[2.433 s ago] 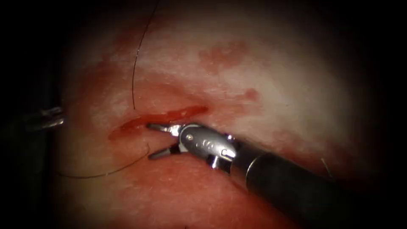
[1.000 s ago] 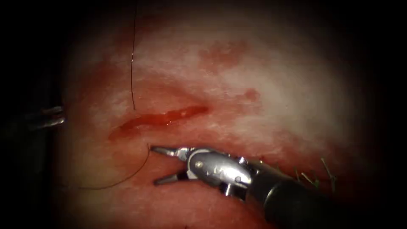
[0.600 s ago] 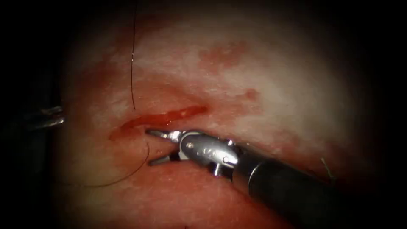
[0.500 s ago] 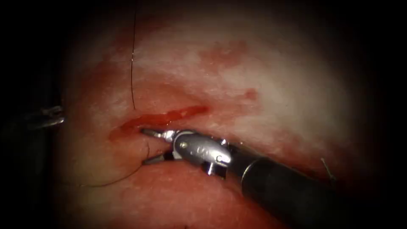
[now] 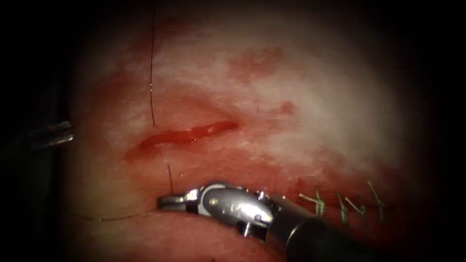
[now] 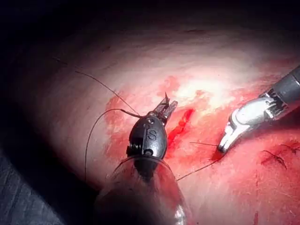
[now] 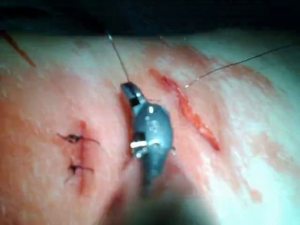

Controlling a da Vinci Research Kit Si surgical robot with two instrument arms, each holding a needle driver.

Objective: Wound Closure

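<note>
Lower now than half a second ago: right end effector (image 5: 165, 201), off the lower lip of the short red slit-like cut (image 5: 187, 135) and down on the pale pink pork-belly tissue (image 5: 301, 92) below the cut's left half. Open then, clamped now on the thin dark suture thread (image 5: 169, 178), with a short length standing straight up from the grip. Farther right, uncovered by that drop: a row of pale cut ends of thread (image 5: 340, 206) over an already closed stretch.

Step, as a judgement: taking hold of the thread where it leaves the tissue below the cut. Next move probably calls for a firm grip and a steady line, with no jerk on the bite and with the loose loop at left kept out of the way.

Left end effector (image 6: 166, 107) parked well left of the cut, closed, apparently pinching the thread, with a strand trailing off it. Same thread running up and away above the cut's left end.

Hard to make out: no curved needle identified for certain. Tiny dark spike at the left tip could be needle or thread; cannot tell. Exact entry point of the thread lost in red fluid (image 5: 145, 150). Left end effector sunk in shadow at the endoscope's edge.
</note>
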